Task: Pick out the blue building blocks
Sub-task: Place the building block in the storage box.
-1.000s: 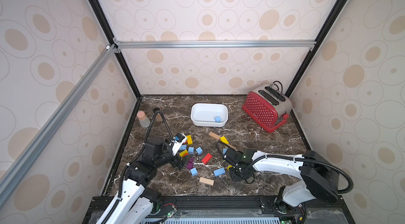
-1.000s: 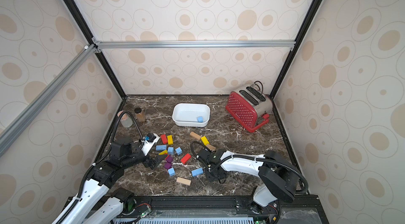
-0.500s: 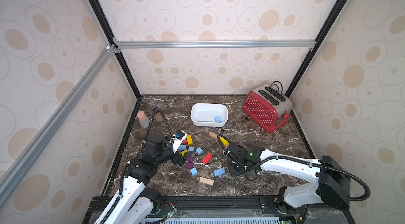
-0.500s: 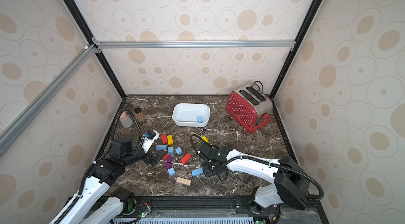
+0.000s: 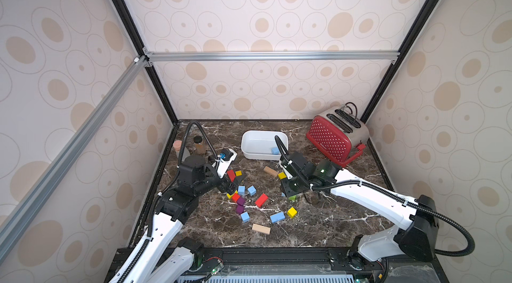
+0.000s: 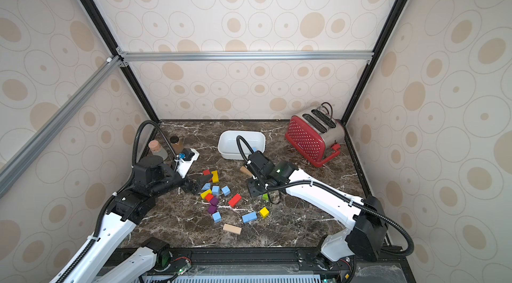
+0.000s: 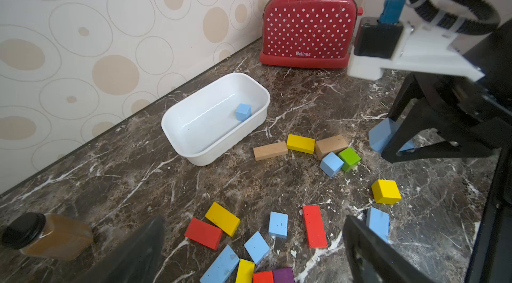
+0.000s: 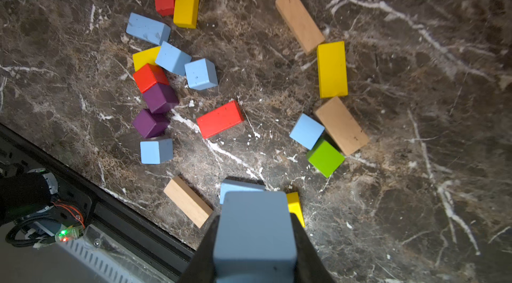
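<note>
Right wrist view: clenched on one blue building block (image 8: 255, 220) by the right end effector (image 8: 253, 240), held above the marble bench (image 8: 415, 129). Just beyond, loose among red, yellow, purple and tan pieces (image 8: 220, 122): more blue blocks (image 8: 201, 73). Spread wide and empty over the cluster's edge: left end effector (image 7: 253, 220). Farthest back, lying in the white tub (image 7: 194, 140) near the red toaster (image 7: 309, 26): a single blue cube (image 7: 243, 111).

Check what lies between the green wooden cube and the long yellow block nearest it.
A tan wooden bar sits between the green wooden cube and long yellow block, a light blue cube beside it; clearest in the right wrist view.
</note>
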Robot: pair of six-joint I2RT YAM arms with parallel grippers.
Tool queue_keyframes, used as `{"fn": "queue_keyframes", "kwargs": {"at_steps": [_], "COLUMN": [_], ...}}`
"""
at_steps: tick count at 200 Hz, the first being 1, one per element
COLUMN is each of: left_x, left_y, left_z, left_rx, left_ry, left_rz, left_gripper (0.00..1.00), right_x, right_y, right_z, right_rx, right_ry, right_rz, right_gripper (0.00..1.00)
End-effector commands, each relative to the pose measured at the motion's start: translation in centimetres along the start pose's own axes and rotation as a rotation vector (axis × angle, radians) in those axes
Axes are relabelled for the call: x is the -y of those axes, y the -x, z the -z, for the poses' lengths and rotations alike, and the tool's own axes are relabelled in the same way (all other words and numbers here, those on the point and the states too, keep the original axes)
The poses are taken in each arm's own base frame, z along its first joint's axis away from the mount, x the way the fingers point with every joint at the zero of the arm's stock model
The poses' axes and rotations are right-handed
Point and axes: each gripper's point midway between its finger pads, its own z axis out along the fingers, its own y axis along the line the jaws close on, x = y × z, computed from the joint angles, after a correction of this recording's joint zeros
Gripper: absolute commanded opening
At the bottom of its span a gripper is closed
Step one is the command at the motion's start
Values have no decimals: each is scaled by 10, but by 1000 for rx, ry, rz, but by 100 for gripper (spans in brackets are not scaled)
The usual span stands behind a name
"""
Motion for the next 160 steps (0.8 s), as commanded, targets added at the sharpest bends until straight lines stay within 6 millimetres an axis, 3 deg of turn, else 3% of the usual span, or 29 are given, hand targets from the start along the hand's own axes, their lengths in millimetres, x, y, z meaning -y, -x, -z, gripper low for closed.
{"fn": "queue_keyframes", "kwargs": {"at_steps": [1,69,102,160], "left_x": [-9,-29,-42,-65], "left_y": [29,41,37,22], "left_z": [4,-11,-21,-40], "left_rx": [65,83,77,54], "left_ry": [38,100,126,180], "left_rz": [-63,-56,-37,16], "left_gripper": [99,99,99,99], "right_x": [3,8,18,36], "right_y": [13,83,109,155], "right_z": [9,19,7,-35], "right_rx": [-5,91,95,97], "right_ry": [-18,0,-32,-56], "right_rz": [56,60,62,49], "right_gripper": [0,0,0,0]}}
